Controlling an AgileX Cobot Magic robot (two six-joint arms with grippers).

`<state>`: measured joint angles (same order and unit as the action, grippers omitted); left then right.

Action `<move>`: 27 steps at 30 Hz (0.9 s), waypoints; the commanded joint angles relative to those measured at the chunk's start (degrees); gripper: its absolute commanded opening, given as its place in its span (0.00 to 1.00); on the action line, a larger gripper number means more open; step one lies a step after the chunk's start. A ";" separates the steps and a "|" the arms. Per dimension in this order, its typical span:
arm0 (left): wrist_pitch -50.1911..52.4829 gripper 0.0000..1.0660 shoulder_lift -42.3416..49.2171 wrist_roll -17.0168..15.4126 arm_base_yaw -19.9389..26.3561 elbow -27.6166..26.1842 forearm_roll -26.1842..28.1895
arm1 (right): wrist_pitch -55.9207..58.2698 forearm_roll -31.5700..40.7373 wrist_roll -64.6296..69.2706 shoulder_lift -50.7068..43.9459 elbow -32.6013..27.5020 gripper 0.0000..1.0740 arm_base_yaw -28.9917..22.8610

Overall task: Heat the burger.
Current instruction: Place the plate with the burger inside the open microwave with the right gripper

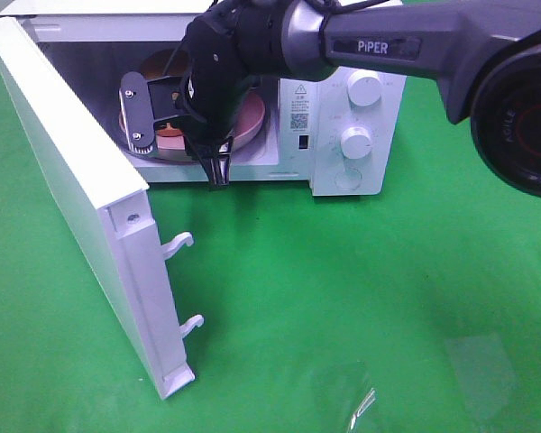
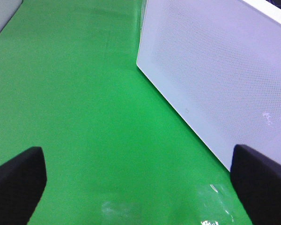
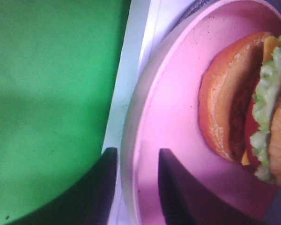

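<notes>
The burger (image 3: 229,108), with a tan-brown bun and green lettuce, lies on a round pink plate (image 3: 173,108) in the right wrist view. In the high view the plate (image 1: 254,117) sits inside the open white microwave (image 1: 356,108), and the arm hides part of the burger. My right gripper (image 1: 219,171) reaches into the opening. Its jaws (image 3: 136,187) stand close together across the plate's near rim, one finger outside and one over the pink surface. My left gripper (image 2: 138,187) is open and empty over green cloth, and is out of the high view.
The microwave door (image 1: 72,180) swings wide open toward the front left, with two latch hooks on its edge; the left wrist view shows its outer face (image 2: 215,70). A clear plastic scrap (image 1: 361,401) lies on the green cloth at the front.
</notes>
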<state>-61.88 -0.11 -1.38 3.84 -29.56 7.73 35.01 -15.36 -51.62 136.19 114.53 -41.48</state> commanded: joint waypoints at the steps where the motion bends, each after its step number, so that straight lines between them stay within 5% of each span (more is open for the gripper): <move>1: 0.86 0.95 0.06 0.17 0.17 0.06 -0.23 | 0.40 -0.29 0.57 -0.69 0.40 0.39 0.11; 22: 0.86 0.95 0.06 0.17 0.17 0.06 -0.23 | 4.41 0.23 2.01 -1.43 -0.46 0.43 0.06; 27: 0.86 0.95 0.06 0.17 0.17 0.06 -0.23 | 0.74 -0.92 2.01 -4.76 -4.81 0.55 -0.06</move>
<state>-61.88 -0.11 -1.38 3.84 -29.56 7.73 36.55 -15.87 -50.13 132.35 110.12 -41.48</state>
